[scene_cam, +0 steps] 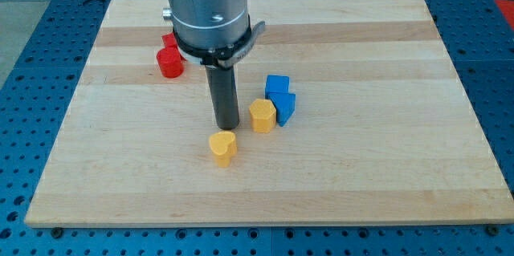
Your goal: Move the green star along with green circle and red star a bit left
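No green star or green circle shows in the camera view; the arm's body hides part of the board's top. Two red blocks lie at the upper left: a rounded one [170,63] and, just above it, one [169,41] partly hidden by the arm, whose shape I cannot make out. My tip [227,124] rests on the board to the lower right of the red blocks and apart from them. It stands just left of a yellow hexagon block [262,116] and above a yellow heart block [222,147], touching neither.
Two blue blocks [277,86] [283,107] sit close together right of the yellow hexagon, the lower one touching it. The wooden board [385,168] lies on a blue perforated table [498,63].
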`<state>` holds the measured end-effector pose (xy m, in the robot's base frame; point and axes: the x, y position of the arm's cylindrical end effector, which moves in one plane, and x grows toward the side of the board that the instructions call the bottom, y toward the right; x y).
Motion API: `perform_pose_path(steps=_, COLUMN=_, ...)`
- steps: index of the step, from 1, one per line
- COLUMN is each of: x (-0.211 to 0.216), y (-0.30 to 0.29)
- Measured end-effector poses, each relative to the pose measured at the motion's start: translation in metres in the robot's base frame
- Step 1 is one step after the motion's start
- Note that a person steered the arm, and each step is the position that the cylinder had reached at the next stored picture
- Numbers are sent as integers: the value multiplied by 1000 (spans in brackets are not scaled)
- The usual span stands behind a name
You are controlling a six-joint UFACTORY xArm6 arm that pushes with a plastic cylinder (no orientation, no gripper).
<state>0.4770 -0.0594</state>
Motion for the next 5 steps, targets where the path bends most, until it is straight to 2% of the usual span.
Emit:
perform_pose_path(steps=2, x=-123, y=13)
perform_pose_path(steps=3, x=-166, y=7)
perform_pose_path(steps=5, x=-206, y=-75)
